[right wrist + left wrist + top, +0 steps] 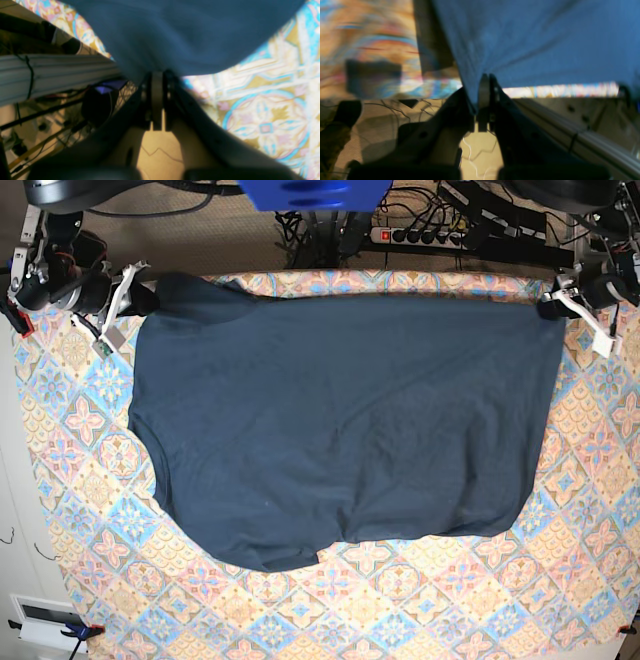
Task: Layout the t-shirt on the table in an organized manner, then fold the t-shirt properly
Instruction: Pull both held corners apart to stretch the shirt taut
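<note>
both grippers clenched on cloth: left gripper [483,82] pinches the t-shirt [340,420] at the upper right corner of the base view, right gripper [157,77] at the upper left. shirt lies spread across the counter [420,600], lower edge rumpled. layout looks nearly done; folding not yet begun. no containers visible.

the base view is sharp and evenly lit from above, with no hard shadows on the table [90,510] and the t-shirt [340,420] reading flat and dark. both wrist views are dim, soft and warm-tinted. the left wrist view smears the table pattern into streaks of motion blur, with a bright glare strip under the cloth edge. the end effectors show as black silhouettes.
</note>
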`<control>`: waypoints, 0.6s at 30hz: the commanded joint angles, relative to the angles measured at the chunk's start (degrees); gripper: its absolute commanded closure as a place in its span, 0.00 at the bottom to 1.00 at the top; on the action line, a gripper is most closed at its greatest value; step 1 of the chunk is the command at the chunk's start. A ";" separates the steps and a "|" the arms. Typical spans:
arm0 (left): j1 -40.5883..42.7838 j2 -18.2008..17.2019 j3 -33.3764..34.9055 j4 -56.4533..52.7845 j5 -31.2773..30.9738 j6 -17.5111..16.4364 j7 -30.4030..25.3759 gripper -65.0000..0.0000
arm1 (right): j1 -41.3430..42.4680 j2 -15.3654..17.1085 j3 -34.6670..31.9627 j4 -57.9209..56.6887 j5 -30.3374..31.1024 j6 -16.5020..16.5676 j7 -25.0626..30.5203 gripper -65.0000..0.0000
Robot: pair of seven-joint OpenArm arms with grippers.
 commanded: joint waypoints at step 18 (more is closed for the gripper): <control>-13.00 6.66 0.06 0.49 -0.44 0.21 -0.71 1.00 | 7.44 1.11 0.11 0.43 2.95 0.17 0.97 0.71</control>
